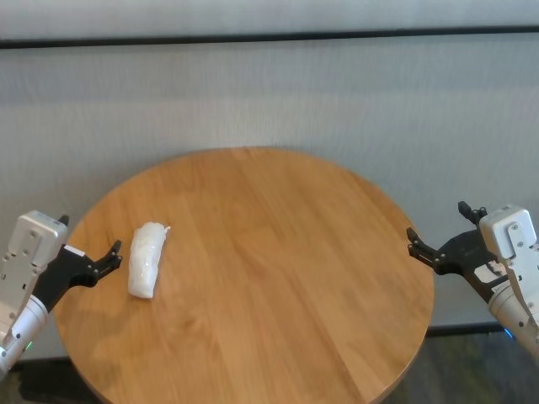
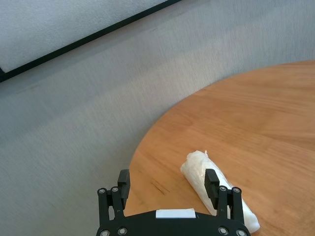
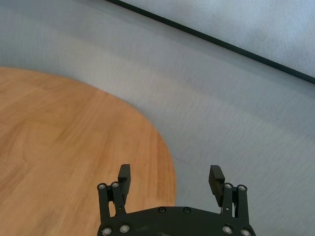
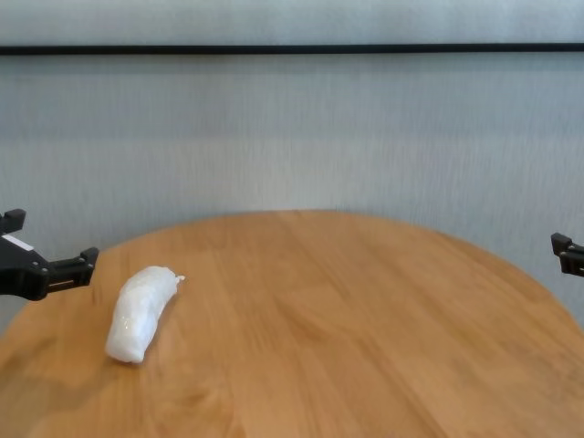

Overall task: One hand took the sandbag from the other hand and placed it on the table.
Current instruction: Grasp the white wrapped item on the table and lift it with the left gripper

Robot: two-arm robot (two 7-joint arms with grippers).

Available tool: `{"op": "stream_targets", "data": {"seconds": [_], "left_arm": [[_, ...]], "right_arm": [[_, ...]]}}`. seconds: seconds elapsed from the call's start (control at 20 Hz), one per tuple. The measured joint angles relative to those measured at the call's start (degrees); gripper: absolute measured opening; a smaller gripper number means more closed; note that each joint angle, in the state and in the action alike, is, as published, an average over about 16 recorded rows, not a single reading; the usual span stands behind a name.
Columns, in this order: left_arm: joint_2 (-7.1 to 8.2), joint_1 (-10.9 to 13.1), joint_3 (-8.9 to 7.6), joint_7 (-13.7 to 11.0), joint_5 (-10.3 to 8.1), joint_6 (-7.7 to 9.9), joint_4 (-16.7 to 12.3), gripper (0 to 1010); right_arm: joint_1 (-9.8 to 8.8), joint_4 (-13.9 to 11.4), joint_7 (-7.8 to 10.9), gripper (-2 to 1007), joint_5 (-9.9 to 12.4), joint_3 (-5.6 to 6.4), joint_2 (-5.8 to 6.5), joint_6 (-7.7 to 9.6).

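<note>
The sandbag (image 1: pixel 147 259), a white lumpy pouch in shiny plastic, lies alone on the left part of the round wooden table (image 1: pixel 286 252). My left gripper (image 1: pixel 88 237), with a green light on its wrist, is open and empty. It hovers at the table's left edge, just left of the sandbag and not touching it. In the left wrist view the sandbag (image 2: pixel 194 167) lies partly behind one finger (image 2: pixel 211 179). My right gripper (image 1: pixel 438 223), with a blue light on its wrist, is open and empty at the table's right edge. The chest view also shows the sandbag (image 4: pixel 139 310).
A grey wall stands behind the table, with a dark line across its upper part. Nothing else stands on the tabletop (image 4: pixel 347 319).
</note>
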Motion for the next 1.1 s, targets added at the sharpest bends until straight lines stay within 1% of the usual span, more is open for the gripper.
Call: {"op": "stream_targets", "data": {"seconds": [0.4, 0.6, 0.75, 0.9, 1.1], "left_arm": [[0.00, 0.00, -0.01, -0.08, -0.01, 0.00, 0.01, 1000], [-0.08, -0.03, -0.15, -0.90, -0.37, -0.06, 0.15, 1000], [-0.16, -0.16, -0.29, -2.28, -0.91, -0.14, 0.38, 1000], [-0.25, -0.47, -0.38, -4.15, -1.62, 0.06, 0.72, 1000], [-0.54, -1.15, -0.46, -7.55, -3.02, 1.11, 1.43, 1000]], "right_arm": [[0.00, 0.00, 0.00, 1000, 0.00, 0.00, 0.00, 0.00], [0.00, 0.00, 0.00, 1000, 0.00, 0.00, 0.00, 0.00], [0.00, 0.00, 0.00, 1000, 0.00, 0.00, 0.00, 0.00], [0.00, 0.00, 0.00, 1000, 0.00, 0.00, 0.00, 0.00], [0.00, 0.00, 0.00, 1000, 0.00, 0.00, 0.00, 0.00]]}}
